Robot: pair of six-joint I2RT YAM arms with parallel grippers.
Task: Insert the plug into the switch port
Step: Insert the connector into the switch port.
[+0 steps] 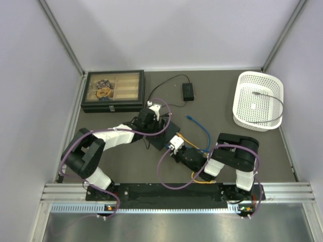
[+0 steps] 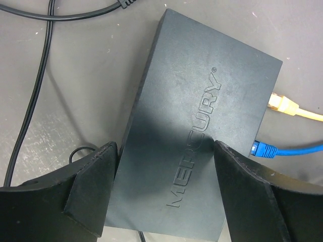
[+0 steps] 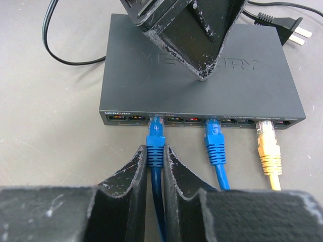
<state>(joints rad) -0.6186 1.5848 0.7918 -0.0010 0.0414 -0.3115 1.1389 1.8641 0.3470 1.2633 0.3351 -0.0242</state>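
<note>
Right gripper (image 3: 155,164) is clenched on the rear of the blue plug (image 3: 155,135). The plug's tip sits in the switch port (image 3: 155,119) on the near-right edge of the dark grey switch (image 3: 126,65). Beyond, the left gripper (image 2: 165,154) hangs over the switch, jaws spread wide.

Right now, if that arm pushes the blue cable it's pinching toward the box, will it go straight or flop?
Probably straight: the right gripper pinches the blue network cable just behind its plug, so little free length can buckle. Farther back the thin lead likely flops. The flat switch seems light and might slide.
</note>
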